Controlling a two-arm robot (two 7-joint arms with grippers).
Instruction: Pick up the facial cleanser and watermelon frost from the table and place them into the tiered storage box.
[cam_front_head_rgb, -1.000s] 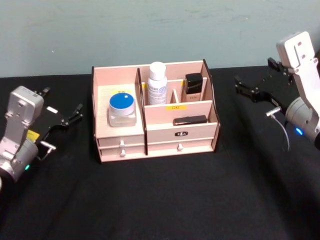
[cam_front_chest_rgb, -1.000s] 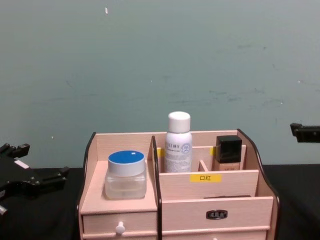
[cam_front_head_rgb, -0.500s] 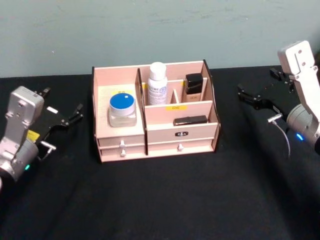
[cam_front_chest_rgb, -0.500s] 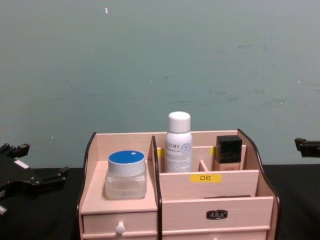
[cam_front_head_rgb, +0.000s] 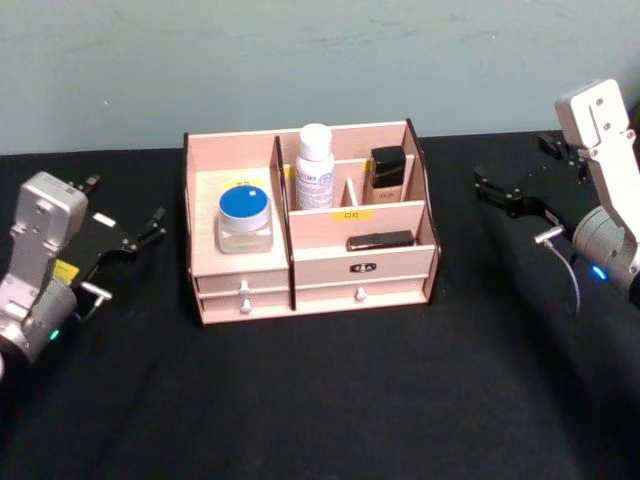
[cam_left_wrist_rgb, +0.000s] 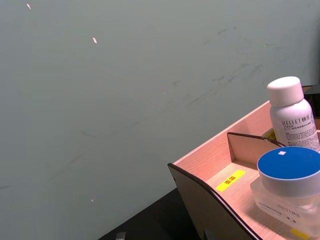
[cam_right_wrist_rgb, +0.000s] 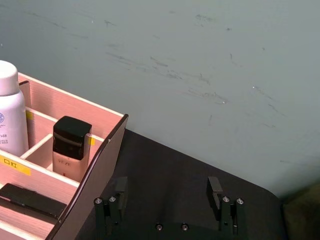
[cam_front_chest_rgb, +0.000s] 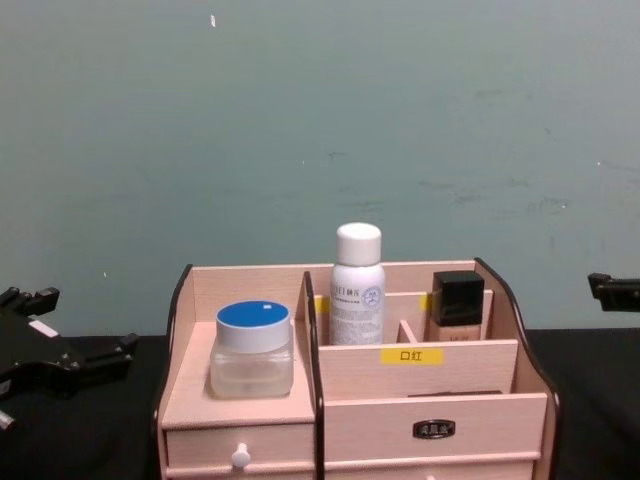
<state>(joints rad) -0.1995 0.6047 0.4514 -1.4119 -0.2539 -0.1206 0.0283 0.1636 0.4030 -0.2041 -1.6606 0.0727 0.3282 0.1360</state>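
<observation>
Between the two grippers' spread, empty fingers, the tiered storage box (cam_front_head_rgb: 305, 225) already holds a white bottle (cam_front_head_rgb: 315, 166) and a blue-lidded jar (cam_front_head_rgb: 245, 221), so with left gripper (cam_front_head_rgb: 140, 235) and right gripper (cam_front_head_rgb: 515, 193) standing well clear, the task looks finished.

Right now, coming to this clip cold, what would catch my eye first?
The tiered storage box stands mid-table on the black cloth, already stocked: a blue-lidded jar on its left shelf, a white bottle and a black-capped bottle in the back compartments, and a flat black item in front. The left gripper and right gripper sit open and empty at either side.
</observation>
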